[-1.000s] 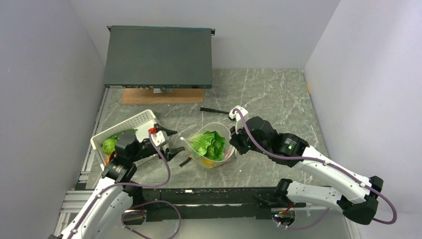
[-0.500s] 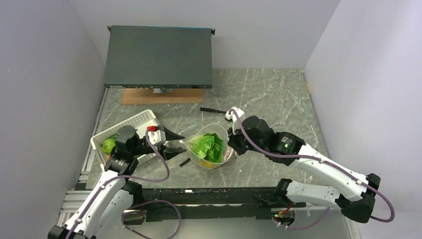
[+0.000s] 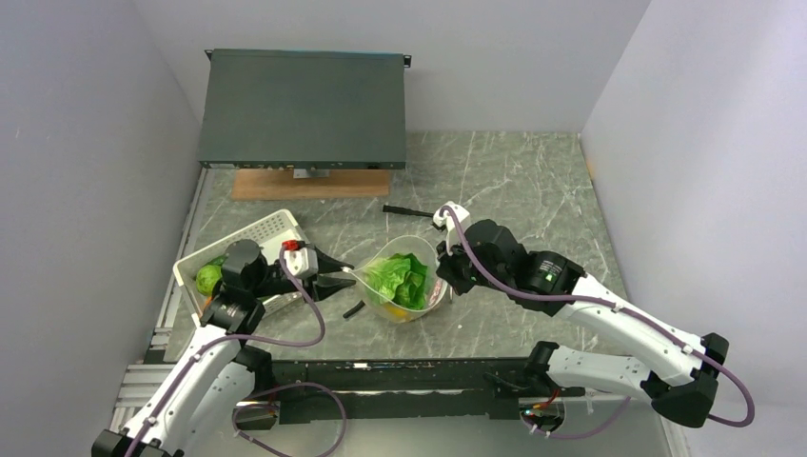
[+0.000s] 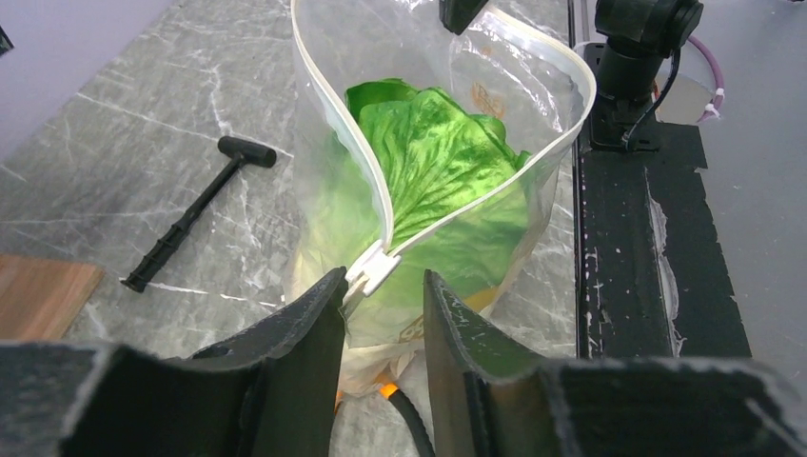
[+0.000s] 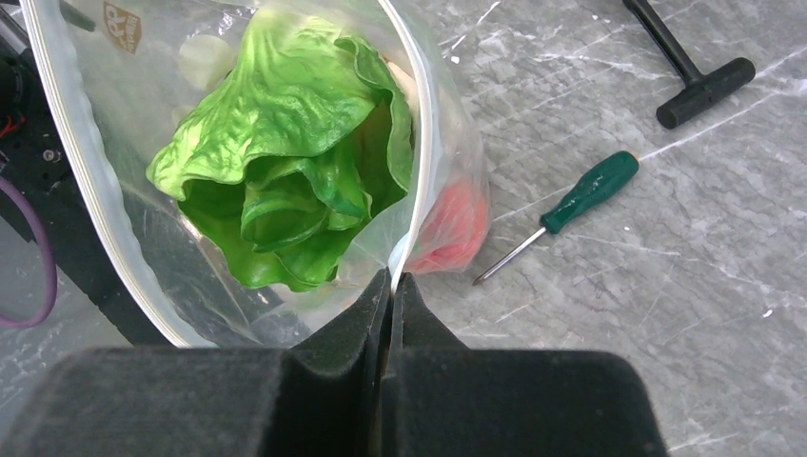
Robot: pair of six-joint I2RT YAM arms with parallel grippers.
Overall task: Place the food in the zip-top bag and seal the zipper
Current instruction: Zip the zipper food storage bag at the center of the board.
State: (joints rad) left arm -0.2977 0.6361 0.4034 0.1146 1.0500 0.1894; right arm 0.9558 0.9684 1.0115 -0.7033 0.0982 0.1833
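The clear zip-top bag stands open on the table with green leafy lettuce inside. A pink-red peach and an orange piece lie low in the bag. The pale zipper runs round the mouth, and its white slider sits at the near corner. My left gripper is open, with its fingers on either side of the slider. My right gripper is shut on the bag's rim at the opposite end and holds it up. A round green piece lies in the basket.
A white slotted basket stands behind my left arm. A dark flat box on a wooden board fills the back left. A black T-handle tool and a green-handled screwdriver lie beside the bag.
My left gripper has moved slightly right at the bag's near corner, and its fingers now flank the slider. My right gripper has kept its hold on the rim.
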